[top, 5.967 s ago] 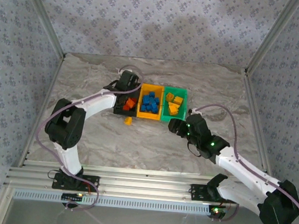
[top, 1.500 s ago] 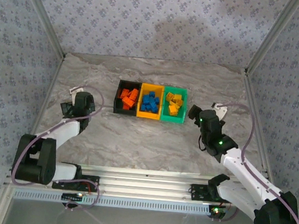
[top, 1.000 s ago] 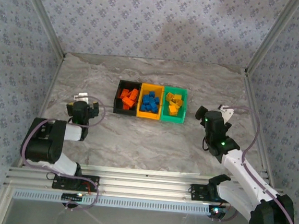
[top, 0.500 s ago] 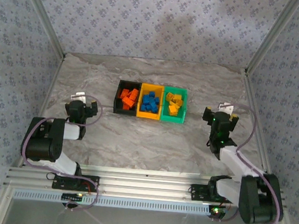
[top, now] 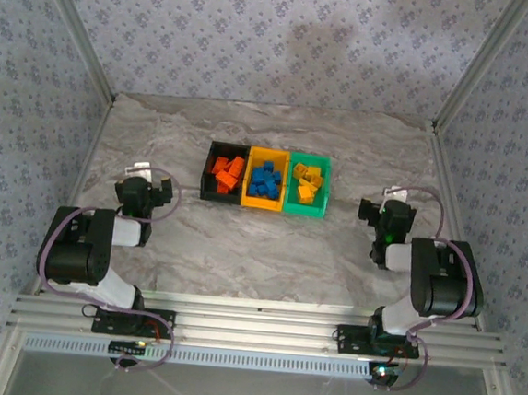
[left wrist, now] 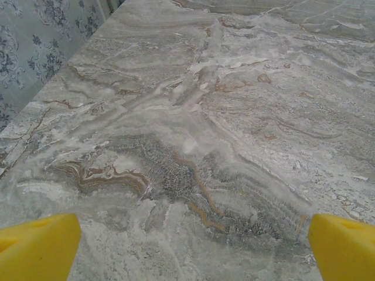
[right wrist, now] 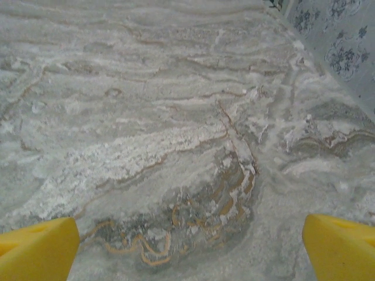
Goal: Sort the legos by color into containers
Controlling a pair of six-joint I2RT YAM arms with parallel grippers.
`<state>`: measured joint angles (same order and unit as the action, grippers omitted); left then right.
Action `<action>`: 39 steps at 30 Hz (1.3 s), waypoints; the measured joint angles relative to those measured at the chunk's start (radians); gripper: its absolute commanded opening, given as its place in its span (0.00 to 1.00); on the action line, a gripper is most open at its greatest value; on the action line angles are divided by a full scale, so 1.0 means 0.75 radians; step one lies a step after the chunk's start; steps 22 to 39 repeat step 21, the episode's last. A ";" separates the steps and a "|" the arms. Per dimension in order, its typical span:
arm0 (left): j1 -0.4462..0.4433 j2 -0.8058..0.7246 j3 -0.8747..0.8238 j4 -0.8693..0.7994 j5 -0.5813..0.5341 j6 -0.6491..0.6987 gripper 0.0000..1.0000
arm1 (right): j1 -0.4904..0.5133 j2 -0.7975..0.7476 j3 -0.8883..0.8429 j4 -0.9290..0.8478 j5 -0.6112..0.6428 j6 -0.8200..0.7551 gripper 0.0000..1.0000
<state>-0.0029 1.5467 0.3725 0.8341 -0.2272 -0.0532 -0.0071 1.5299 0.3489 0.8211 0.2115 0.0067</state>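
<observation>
The left gripper (top: 144,190) is recorded low over the marble table (top: 241,246). Its yellow fingers (left wrist: 36,247) are spread wide and nothing is held; bare table surface is seen between the tips and ahead of them. The right gripper (top: 388,211) is found in the same posture, its fingers (right wrist: 36,249) likewise set wide apart and empty over bare marble, with the patterned wall (right wrist: 345,41) noted ahead and to the right of them. The row of three joined bins (top: 263,209) is located between the two grippers and well apart from both: to the right of the left fingers and to the left of the right fingers, slightly ahead of each. Red bricks (top: 226,173) are contained in the black bin (top: 208,176), which is nearest the left fingers. Blue bricks (top: 265,181) are contained in the orange bin (top: 268,152) in the middle. Yellow bricks (top: 307,184) are contained in the green bin (top: 326,189), which is nearest the right fingers. Every brick seen lies inside a bin.
</observation>
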 measured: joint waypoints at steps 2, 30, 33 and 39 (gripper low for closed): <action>0.000 0.000 0.000 0.000 0.000 0.000 1.00 | 0.001 0.000 0.003 0.007 -0.010 0.000 1.00; -0.009 0.000 0.000 0.000 0.005 0.001 1.00 | 0.001 0.000 0.003 0.010 -0.024 0.000 1.00; -0.009 0.000 0.000 0.000 0.005 0.001 1.00 | 0.001 0.000 0.003 0.010 -0.024 0.000 1.00; -0.009 0.000 0.000 0.000 0.005 0.001 1.00 | 0.001 0.000 0.003 0.010 -0.024 0.000 1.00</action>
